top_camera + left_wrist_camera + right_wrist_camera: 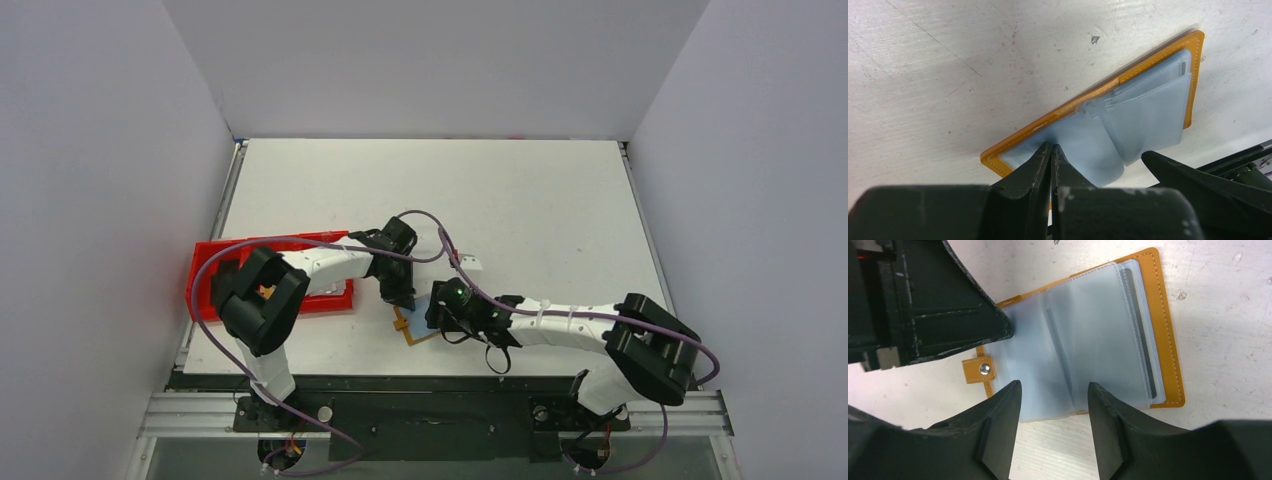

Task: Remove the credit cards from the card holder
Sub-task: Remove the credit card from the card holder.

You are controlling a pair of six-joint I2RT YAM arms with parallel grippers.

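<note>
Card holder: the tan card holder lies open and flat on the white worktop, near its front edge, between the two grippers and well apart from the red tray.
Inside it: a fan of clear plastic sleeves is spread across the open cover, and a little tab with a metal snap sticks out from one side.
Credit cards: from here they look to be inside the sleeves. One shows as a grey edge through the stacked sleeves on the side away from the tab. I can't make out how many there are.
Left gripper: the left gripper has its fingers pressed together, with hardly a slit between them. The tips are down on the sleeve leaf at the tab side of the holder. Whether a bit of plastic is nipped between them I cannot tell.
Right gripper: the right gripper stands about half open with nothing in it. One finger is on either side of the fold where the sleeves meet, at the holder's near edge. I can't tell whether the tips touch the plastic.
The two together: the grippers are close, nearly nose to nose over the holder, in the overhead view too.
Red tray: a red plastic tray sits at the left edge of the worktop, partly hidden under the left arm.
</note>
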